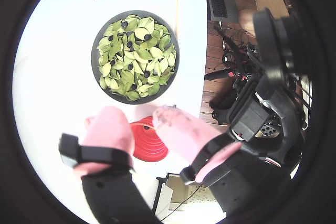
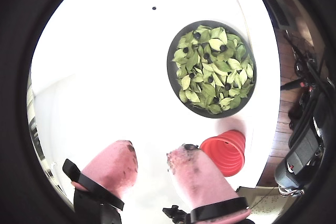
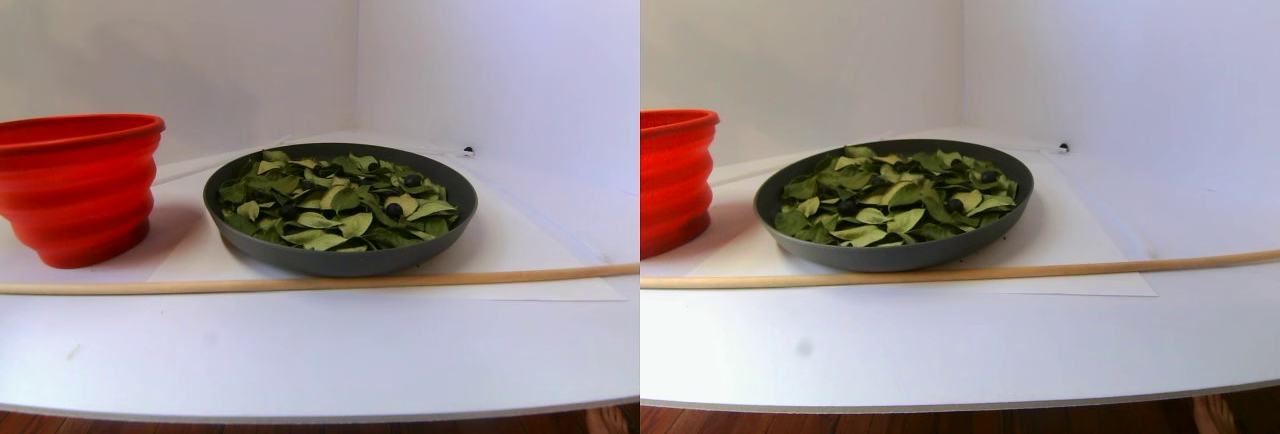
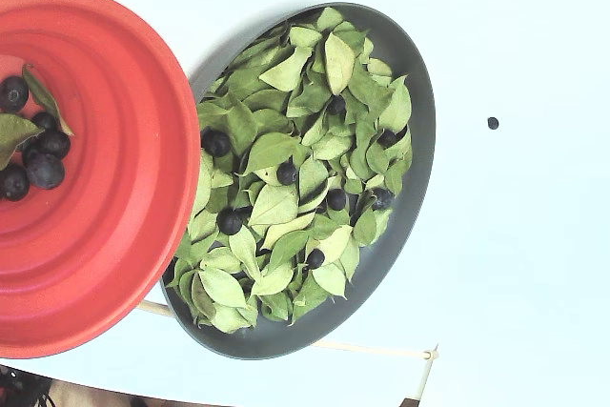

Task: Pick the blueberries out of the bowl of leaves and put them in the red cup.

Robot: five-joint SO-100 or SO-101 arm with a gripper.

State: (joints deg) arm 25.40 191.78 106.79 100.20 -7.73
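Well above the table, the hand (image 2: 152, 163) hangs open-fingered beside the red cup (image 2: 226, 152).

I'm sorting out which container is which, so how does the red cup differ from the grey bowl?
The red cup is tall with stepped, ribbed walls; the grey bowl is low, shallow and smooth-rimmed. In the fixed view the cup holds several blueberries and a couple of leaves, while the bowl is heaped with green leaves with berries scattered among them. Both are round and stand side by side.

Gripper (image 2: 152, 163) at 6 o'clock in both wrist views, two pink-covered fingers (image 1: 181, 132) spread wide w/ clear gap, nothing between them, black straps round each finger base, dark smudges on pads (image 2: 185, 163), black arm body behind.
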